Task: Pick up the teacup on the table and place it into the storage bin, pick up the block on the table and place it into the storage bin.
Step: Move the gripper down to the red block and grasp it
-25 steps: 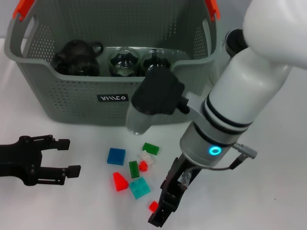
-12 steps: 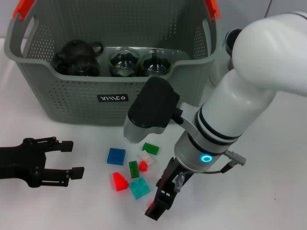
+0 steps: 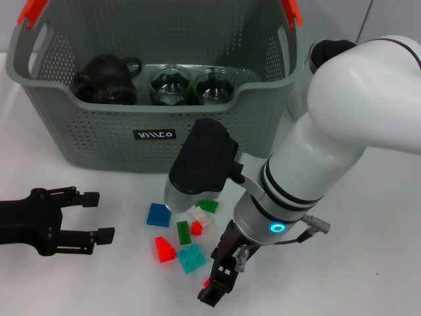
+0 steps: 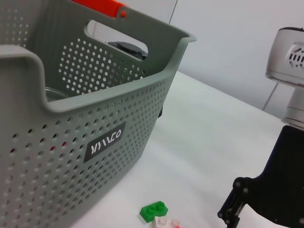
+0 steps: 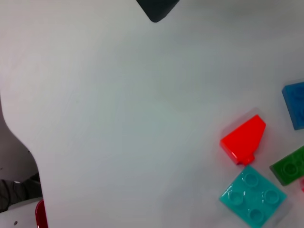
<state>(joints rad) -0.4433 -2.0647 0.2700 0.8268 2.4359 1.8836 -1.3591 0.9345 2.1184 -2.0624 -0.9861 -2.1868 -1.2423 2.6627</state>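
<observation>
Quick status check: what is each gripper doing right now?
Left gripper: open, empty, resting low over the table.
Right gripper: down at the small red block; cannot tell.

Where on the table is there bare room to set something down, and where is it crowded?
Bare table lies on the robot's right, beyond the right gripper, and between the left gripper and the storage bin. It is crowded in front of the bin, where the blocks cluster under the right arm.

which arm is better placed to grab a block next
Right. The right gripper hangs low right over the small red block at the near edge of the block cluster. The left gripper is open but sits off to the side on the table, apart from the blocks.
</observation>
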